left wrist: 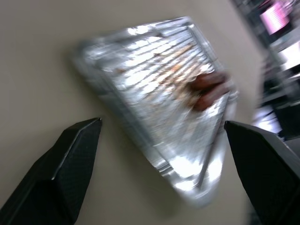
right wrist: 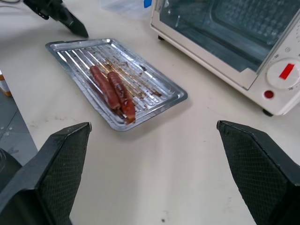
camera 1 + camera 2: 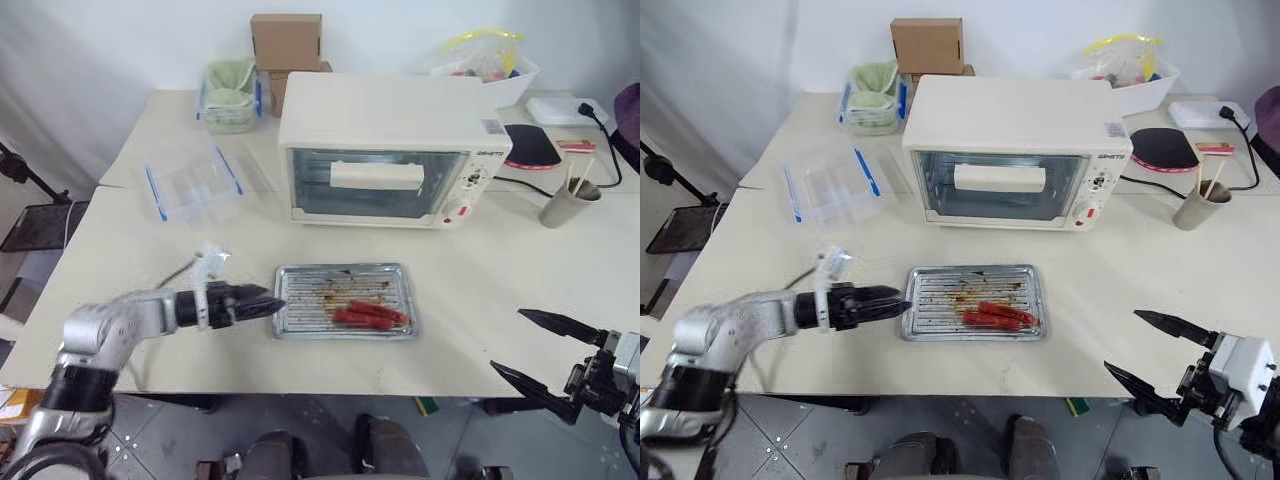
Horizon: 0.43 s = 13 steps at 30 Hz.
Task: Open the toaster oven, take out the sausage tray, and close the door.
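Note:
The cream toaster oven (image 3: 380, 115) stands at the back of the table, its glass door (image 3: 375, 195) shut and the bar handle (image 3: 377, 176) across it. In front of it, flat on the table, lies the silvery sausage tray (image 3: 310, 290) with a few red sausages (image 3: 370, 315) at its right end. My left gripper (image 3: 272, 301) is open just off the tray's left edge, pointing at it and holding nothing. In the left wrist view the tray (image 1: 154, 93) lies beyond the spread fingers. My right gripper (image 3: 506, 340) hangs open over the table's front right edge, apart from the tray (image 2: 154, 91).
A clear plastic box with blue clips (image 3: 190, 180) lies left of the oven, and another container (image 3: 230, 95) and cardboard boxes (image 3: 287, 40) stand behind it. A paper cup with sticks (image 3: 568, 203), a black and red pad (image 3: 530, 145) and a cable sit to the oven's right.

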Motion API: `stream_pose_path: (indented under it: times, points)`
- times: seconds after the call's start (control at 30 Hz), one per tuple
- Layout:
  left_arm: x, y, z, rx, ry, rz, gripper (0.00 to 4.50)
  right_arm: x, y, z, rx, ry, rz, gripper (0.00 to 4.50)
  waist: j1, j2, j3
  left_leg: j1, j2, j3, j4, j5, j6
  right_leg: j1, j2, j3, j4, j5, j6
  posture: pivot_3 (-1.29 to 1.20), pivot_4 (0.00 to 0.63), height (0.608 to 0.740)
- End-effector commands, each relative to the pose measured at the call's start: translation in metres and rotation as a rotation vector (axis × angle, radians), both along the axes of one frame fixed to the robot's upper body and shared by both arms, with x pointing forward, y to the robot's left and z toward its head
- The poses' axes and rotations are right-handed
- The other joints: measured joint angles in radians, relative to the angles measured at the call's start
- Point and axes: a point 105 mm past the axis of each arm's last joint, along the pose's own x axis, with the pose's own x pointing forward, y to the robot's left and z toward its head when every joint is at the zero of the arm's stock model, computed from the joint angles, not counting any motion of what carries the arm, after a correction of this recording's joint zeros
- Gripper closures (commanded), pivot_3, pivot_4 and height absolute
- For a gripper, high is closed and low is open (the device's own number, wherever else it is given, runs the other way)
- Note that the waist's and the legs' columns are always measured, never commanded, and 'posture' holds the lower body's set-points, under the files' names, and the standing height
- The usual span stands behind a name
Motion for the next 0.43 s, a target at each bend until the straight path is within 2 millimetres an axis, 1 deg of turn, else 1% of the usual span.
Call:
stream_pose_path:
  times: [0.03, 0.07, 0.13, 0.2, 0.27, 0.37, 0.43]
  points:
    - [-0.008, 0.007, 0.025, -0.022, -0.198, -0.122, 0.03, 0.004, 0.005, 0.006, 0.001, -0.017, 0.051, 0.0, 0.011, 0.0, 0.0, -0.001, 0.0, 0.0, 0.0, 0.0, 0.0, -0.001, 0.0, 0.0, 0.0, 0.0, 0.0, 0.0, 0.15, 0.74]
    - [-0.01, 0.014, 0.027, 0.017, -0.272, -0.131, 0.03, 0.007, 0.007, 0.007, 0.002, -0.017, 0.078, 0.0, 0.016, 0.0, 0.0, -0.002, 0.0, -0.002, 0.0, 0.0, 0.0, -0.002, -0.002, -0.001, 0.001, 0.0, -0.001, 0.0, 0.15, 0.74]
    - [-0.017, 0.022, 0.028, 0.081, -0.362, -0.17, 0.03, 0.011, 0.011, 0.011, 0.001, -0.01, 0.132, 0.0, 0.019, 0.001, 0.0, -0.005, 0.0, -0.003, 0.001, 0.0, 0.001, -0.005, -0.002, -0.001, 0.0, 0.0, -0.001, 0.0, 0.15, 0.74]
    - [-0.026, 0.026, 0.026, 0.125, -0.433, -0.219, 0.03, 0.014, 0.015, 0.015, 0.004, 0.001, 0.183, 0.0, 0.022, 0.001, 0.0, -0.01, 0.0, -0.003, 0.001, 0.0, 0.002, -0.009, -0.003, -0.002, 0.001, 0.0, 0.0, 0.0, 0.15, 0.74]
    - [-0.031, 0.027, 0.026, 0.155, -0.491, -0.241, 0.03, 0.014, 0.021, 0.018, 0.006, 0.014, 0.236, 0.0, 0.025, 0.001, 0.0, -0.013, 0.0, -0.003, 0.002, 0.003, 0.009, -0.011, -0.003, -0.004, 0.002, 0.0, 0.0, 0.0, 0.15, 0.74]
    - [-0.034, 0.029, 0.025, 0.163, -0.502, -0.222, 0.03, 0.016, 0.029, 0.022, 0.015, 0.023, 0.305, 0.0, 0.026, 0.0, 0.001, -0.013, 0.0, -0.003, 0.002, 0.003, 0.011, -0.012, -0.003, -0.005, 0.001, 0.0, 0.0, 0.0, 0.15, 0.74]
    - [-0.033, 0.031, 0.023, 0.164, -0.507, -0.203, 0.03, 0.017, 0.032, 0.021, 0.019, 0.03, 0.327, 0.0, 0.027, 0.0, 0.001, -0.013, 0.0, -0.003, 0.003, 0.003, 0.012, -0.011, -0.003, -0.005, 0.001, 0.0, 0.0, 0.0, 0.15, 0.74]
